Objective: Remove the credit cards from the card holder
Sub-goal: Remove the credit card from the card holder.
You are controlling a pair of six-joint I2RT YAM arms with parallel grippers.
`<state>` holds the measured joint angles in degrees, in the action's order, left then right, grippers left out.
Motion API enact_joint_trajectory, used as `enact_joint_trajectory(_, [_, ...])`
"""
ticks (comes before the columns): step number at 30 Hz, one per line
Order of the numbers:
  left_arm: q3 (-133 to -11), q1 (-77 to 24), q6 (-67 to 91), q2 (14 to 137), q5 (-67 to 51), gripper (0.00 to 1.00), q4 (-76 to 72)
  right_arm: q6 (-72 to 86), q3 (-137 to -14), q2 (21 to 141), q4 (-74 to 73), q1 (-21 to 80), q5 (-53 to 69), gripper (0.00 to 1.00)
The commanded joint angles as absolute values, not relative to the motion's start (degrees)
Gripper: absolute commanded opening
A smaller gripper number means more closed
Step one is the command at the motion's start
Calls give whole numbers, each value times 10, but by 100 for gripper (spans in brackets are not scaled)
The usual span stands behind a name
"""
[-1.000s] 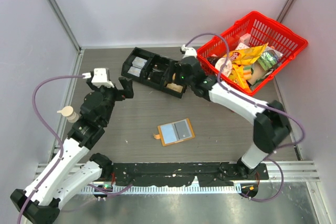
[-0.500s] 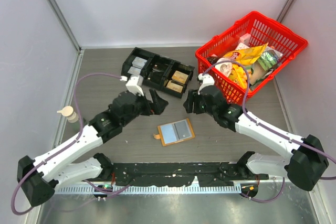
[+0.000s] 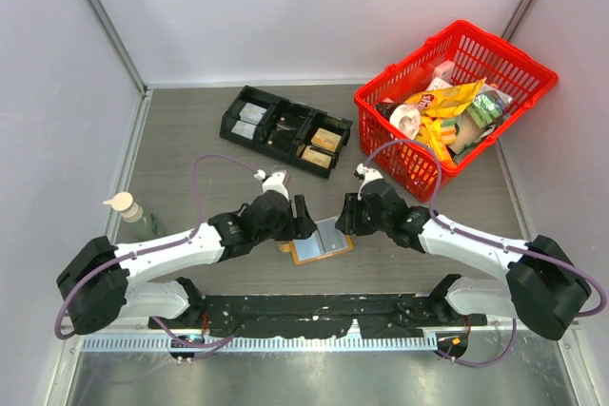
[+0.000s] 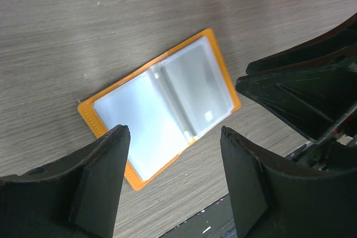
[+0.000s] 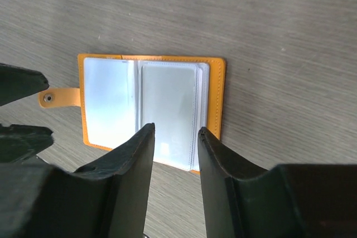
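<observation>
Overhead, left gripper [image 3: 303, 220] and right gripper [image 3: 344, 217], both parted and empty, partly hide the card holder [image 3: 322, 246].

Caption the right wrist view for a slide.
Right tool, jaws apart, poised above the opened orange card holder on the table.

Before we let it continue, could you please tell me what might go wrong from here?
1. The left gripper and right gripper hang close together over the card holder; they could collide.
2. The holder lies open, flat and loose on the table; a pinch might drag or lift it whole.
</observation>
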<state>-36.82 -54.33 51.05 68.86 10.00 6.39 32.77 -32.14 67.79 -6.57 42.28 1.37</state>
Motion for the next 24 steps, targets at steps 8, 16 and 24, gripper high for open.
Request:
enact_joint_trajectory(8, [-340, -554, 551, 754, 111, 65, 60, 346, -315, 734, -8, 430, 59, 38])
enact_joint_trajectory(16, [-328, -557, 575, 779, 105, 56, 64, 346, -312, 756, -5, 430, 72, 36])
enact_joint_trajectory(24, [-328, -562, 583, 795, 103, 51, 64, 331, -316, 757, -27, 431, 43, 36])
